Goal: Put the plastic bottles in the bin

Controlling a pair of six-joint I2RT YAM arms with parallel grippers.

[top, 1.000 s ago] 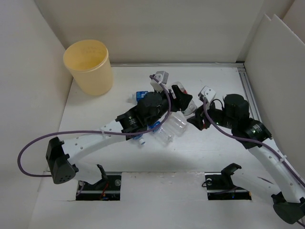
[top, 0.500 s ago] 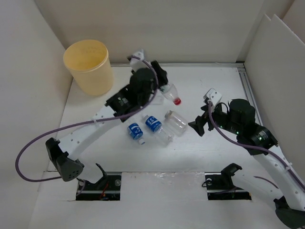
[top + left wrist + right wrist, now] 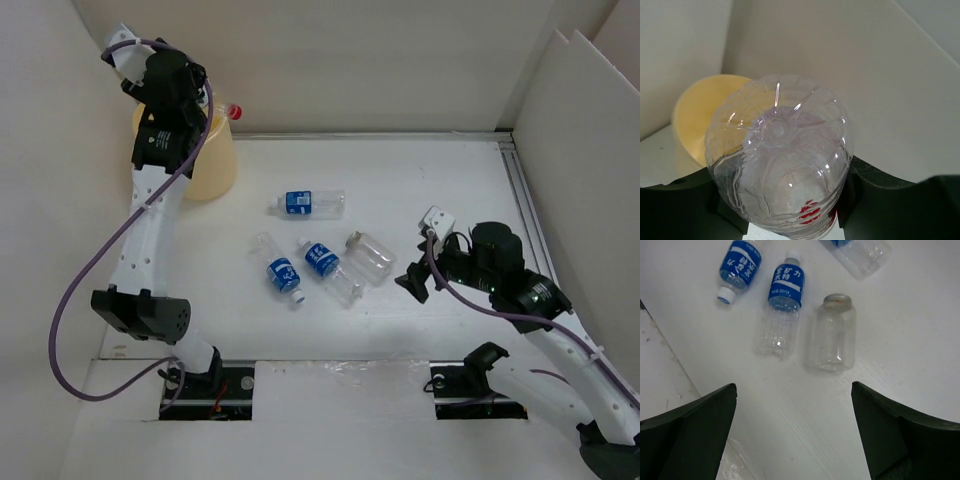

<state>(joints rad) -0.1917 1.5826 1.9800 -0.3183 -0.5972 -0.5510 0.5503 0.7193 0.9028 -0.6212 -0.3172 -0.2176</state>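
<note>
1. One bin (image 3: 185, 140), pale yellow and by far the largest thing, stood in the far left corner of the bench (image 3: 450, 180). It looked rigid and open-topped and likely needed no handling.
2. Two end effectors were in view. The left end effector (image 3: 782, 200) was clenched around the red-capped bottle. The right end effector (image 3: 795, 435) was released, jaws wide, grasping nothing, above the bench near the unlabelled bottle.
3. Five plastic bottles were counted: one held, four lying on their sides mid-bench, well apart from the bin. All looked empty, so probably very light, with thin walls that would dent under a hard squeeze and smooth round sides apt to roll or slip.
4. Three were blue-labelled: one (image 3: 310, 203) lay alone farther back, and two (image 3: 278, 268) (image 3: 328, 267) lay side by side. The best hold was judged to be across the labelled mid-body, jaws square to the long axis.
5. One red-capped bottle (image 3: 232, 112) was raised at the bin's rim, not yet inside; whether it hung squarely over the opening could not be told.
6. One unlabelled bottle (image 3: 832, 335), short and grey-lidded, lay just beside a blue one. Its wide belly seemed the place to take it.
</note>
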